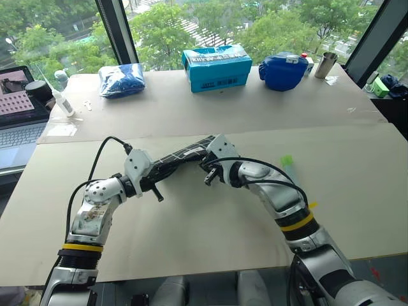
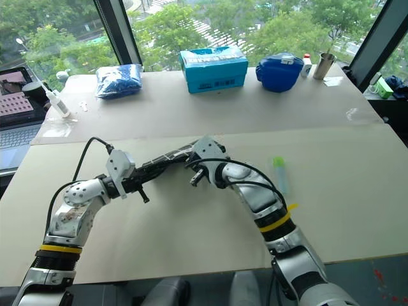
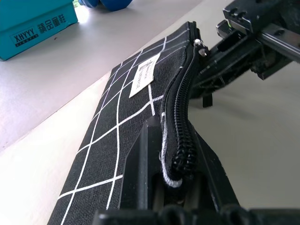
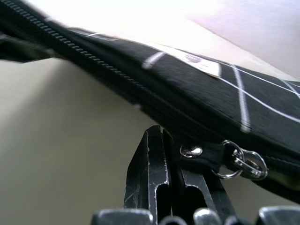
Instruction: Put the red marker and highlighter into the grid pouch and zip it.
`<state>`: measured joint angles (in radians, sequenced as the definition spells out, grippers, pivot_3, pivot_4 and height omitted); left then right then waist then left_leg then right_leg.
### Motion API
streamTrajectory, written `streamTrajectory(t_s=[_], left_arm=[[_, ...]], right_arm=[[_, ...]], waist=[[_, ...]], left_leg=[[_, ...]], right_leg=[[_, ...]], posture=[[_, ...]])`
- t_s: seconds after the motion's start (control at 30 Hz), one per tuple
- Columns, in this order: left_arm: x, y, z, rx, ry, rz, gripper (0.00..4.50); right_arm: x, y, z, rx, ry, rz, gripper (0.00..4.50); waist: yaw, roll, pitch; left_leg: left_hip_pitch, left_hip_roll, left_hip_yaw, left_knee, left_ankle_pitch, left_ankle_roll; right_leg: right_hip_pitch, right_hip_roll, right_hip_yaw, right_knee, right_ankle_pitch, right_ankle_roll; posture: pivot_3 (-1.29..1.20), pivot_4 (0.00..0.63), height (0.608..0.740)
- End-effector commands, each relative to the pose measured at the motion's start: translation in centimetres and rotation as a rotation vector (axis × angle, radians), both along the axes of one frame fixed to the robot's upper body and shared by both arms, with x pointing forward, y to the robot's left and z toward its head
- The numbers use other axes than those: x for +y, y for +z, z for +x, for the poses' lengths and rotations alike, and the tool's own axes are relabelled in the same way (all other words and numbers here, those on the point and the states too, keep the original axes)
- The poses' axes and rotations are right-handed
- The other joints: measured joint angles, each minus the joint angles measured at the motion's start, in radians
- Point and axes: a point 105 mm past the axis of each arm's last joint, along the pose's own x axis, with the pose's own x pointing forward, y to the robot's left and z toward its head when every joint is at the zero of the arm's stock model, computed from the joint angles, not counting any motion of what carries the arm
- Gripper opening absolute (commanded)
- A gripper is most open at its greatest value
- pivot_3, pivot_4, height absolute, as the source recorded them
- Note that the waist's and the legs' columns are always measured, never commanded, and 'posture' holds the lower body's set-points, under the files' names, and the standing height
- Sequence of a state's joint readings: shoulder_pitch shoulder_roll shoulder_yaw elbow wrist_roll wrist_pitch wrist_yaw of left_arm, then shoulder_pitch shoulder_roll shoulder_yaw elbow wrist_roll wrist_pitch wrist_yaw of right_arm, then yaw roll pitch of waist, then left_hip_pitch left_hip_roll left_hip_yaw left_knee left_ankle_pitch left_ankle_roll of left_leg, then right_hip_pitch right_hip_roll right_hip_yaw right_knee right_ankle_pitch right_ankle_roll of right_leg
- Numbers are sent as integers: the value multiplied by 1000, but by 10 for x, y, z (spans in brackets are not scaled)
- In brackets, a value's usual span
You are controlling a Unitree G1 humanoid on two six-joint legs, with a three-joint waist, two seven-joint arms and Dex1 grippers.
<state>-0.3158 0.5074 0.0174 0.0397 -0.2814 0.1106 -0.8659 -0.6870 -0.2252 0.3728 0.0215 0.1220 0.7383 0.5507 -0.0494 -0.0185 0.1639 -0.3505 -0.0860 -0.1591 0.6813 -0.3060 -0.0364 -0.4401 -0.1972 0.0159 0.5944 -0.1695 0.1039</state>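
Note:
The grid pouch (image 1: pixel 185 155), black with white lines and a small white label (image 3: pixel 146 75), hangs edge-up above the table between both grippers. My left gripper (image 1: pixel 150 178) is shut on the pouch's near end, its zipper edge (image 3: pixel 180 117) on top. At the other end my right gripper (image 4: pixel 162 154) is shut on the black zipper pull (image 4: pixel 211 154), next to its metal rings. The light-green highlighter (image 1: pixel 287 164) lies on the table to the right of my right arm. The red marker is out of view.
Along the back of the table (image 1: pixel 191 255) stand a teal box (image 1: pixel 217 67), a blue bag (image 1: pixel 121 79), a second blue bag (image 1: pixel 284 71) and a metal cup (image 1: pixel 326 64). A laptop (image 1: pixel 19 121) and a white bottle (image 1: pixel 62 102) are at the far left.

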Motion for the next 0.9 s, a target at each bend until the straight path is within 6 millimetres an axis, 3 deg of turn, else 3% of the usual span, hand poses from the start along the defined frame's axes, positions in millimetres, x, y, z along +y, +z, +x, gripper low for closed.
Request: streamTrajectory(t_s=[0.03,0.17,0.23,0.37,0.47,0.63,0.83,0.9], left_arm=[[-5,13,1,-38,-22,-23,0],[-5,11,0,-32,-32,-10,0],[-5,11,0,-31,-34,-8,0],[-6,11,1,-31,-43,-6,0],[-9,12,2,-33,-50,-8,0],[-10,13,3,-34,-54,-15,0],[-10,14,3,-33,-53,-19,0],[-10,14,3,-34,-52,-21,0]], right_arm=[[25,42,-3,-53,96,138,104],[37,63,-13,-17,200,233,104],[36,66,-8,-23,193,233,104],[42,58,-17,-4,268,179,104],[47,36,-32,3,340,87,104],[46,22,-29,5,316,34,104],[44,35,-20,-7,272,103,104],[38,41,-18,-19,271,134,680]], waist=[[-3,0,0],[-5,0,0],[-3,0,0],[-8,0,0],[-12,0,0],[-21,0,0],[-20,0,0],[-19,0,0]], left_leg=[[0,0,0,0,0,0],[0,0,-1,0,0,-1],[0,0,-1,0,0,-1],[0,0,-1,0,0,-1],[0,0,-1,0,0,-1],[-1,0,-1,0,0,-1],[-1,0,-1,1,0,-1],[-1,0,-1,1,0,-1]], right_leg=[[0,0,0,0,0,0],[0,0,0,0,0,0],[0,0,-1,0,0,0],[0,0,-1,0,0,0],[0,0,-1,0,0,0],[-1,0,-1,1,0,0],[-1,0,-1,1,0,0],[-1,0,-1,1,0,0]], posture=[[0,150,740],[0,150,740],[0,150,740],[0,150,740],[0,150,740],[0,150,740],[0,150,740],[0,150,740]])
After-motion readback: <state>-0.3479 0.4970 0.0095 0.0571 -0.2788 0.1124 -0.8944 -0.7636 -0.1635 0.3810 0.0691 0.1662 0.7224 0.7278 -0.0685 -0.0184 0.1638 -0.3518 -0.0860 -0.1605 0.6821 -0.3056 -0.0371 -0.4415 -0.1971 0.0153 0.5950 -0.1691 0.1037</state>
